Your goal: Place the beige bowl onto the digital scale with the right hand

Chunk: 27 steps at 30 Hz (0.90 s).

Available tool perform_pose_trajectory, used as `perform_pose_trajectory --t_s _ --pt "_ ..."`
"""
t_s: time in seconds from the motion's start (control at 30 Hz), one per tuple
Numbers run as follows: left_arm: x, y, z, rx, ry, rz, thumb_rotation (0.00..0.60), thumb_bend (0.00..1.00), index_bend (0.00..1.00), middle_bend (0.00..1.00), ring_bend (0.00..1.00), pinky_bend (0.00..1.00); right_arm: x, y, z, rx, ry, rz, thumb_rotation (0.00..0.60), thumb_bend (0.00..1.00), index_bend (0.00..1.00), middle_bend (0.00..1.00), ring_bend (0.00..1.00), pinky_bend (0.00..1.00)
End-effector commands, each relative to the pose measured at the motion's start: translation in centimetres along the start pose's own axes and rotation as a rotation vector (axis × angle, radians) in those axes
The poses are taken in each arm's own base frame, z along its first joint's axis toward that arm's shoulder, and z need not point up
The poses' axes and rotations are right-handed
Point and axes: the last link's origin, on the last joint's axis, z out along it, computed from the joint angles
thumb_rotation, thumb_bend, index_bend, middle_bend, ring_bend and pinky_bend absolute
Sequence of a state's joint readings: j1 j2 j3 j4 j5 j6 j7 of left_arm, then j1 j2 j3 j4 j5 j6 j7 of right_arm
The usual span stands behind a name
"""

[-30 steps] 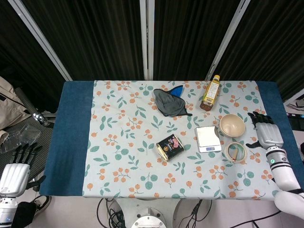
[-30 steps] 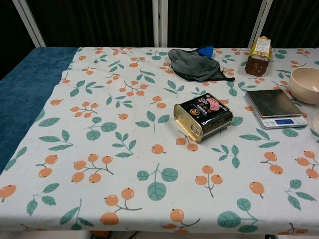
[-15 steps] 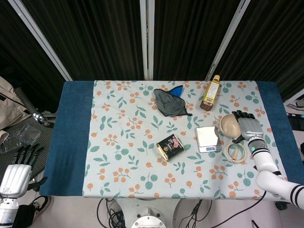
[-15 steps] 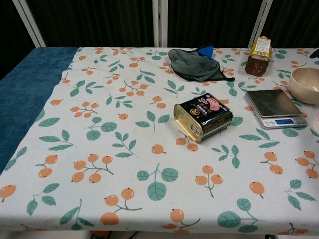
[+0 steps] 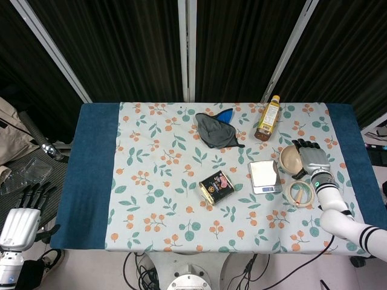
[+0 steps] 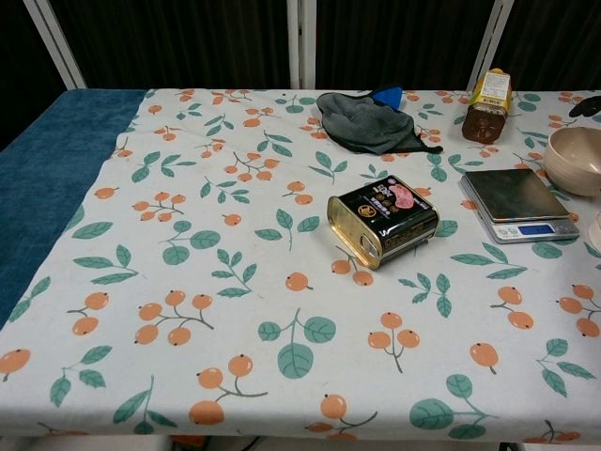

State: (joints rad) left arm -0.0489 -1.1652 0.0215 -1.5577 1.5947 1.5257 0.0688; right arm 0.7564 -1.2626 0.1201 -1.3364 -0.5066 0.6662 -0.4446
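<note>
The beige bowl (image 5: 290, 159) stands on the floral cloth just right of the digital scale (image 5: 265, 176), whose silver platform is bare. My right hand (image 5: 313, 161) hovers over the bowl's right rim, fingers spread and reaching past its far side, holding nothing. In the chest view the bowl (image 6: 575, 160) sits at the right edge beside the scale (image 6: 517, 202), and only a dark fingertip of the right hand (image 6: 588, 105) shows above it. My left hand (image 5: 17, 222) hangs open below the table's left corner.
A tape ring (image 5: 300, 192) lies just in front of the bowl, to the left of my right wrist. A tea bottle (image 5: 268, 118) stands behind the scale. A black tin (image 5: 216, 186) lies left of the scale, with a grey cloth (image 5: 216, 130) further back.
My right hand has moved left from the table's right edge to over the bowl's right rim. The bowl and scale have not moved, nor has the left hand.
</note>
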Motion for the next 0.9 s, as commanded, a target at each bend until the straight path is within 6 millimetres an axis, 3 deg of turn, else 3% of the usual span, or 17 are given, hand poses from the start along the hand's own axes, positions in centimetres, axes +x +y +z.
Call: perform_pose_trajectory --t_s 0.03,0.33,0.7,0.9 --pt "0.04 -0.05 -0.02 0.003 -0.002 0.001 0.600 0.12 0.13 0.05 0.00 0.03 -0.10 -0.16 0.37 -0.002 -0.019 0.000 0.600 0.00 0.00 0.00 0.00 0.00" --pt "0.16 -0.03 0.01 0.006 -0.009 -0.002 0.600 0.12 0.13 0.05 0.00 0.03 -0.02 -0.43 0.88 0.003 -0.030 0.008 0.600 0.00 0.00 0.01 0.00 0.00" --pt "-0.05 -0.16 -0.07 0.011 -0.015 -0.007 0.600 0.12 0.13 0.05 0.00 0.03 -0.10 0.10 0.81 0.006 0.020 0.017 0.600 0.01 0.00 0.22 0.00 0.00" --pt "-0.04 -0.18 -0.16 0.011 -0.013 -0.010 0.600 0.12 0.13 0.05 0.00 0.03 0.64 -0.12 0.09 0.032 0.052 0.036 0.600 0.03 0.00 0.26 0.00 0.00"
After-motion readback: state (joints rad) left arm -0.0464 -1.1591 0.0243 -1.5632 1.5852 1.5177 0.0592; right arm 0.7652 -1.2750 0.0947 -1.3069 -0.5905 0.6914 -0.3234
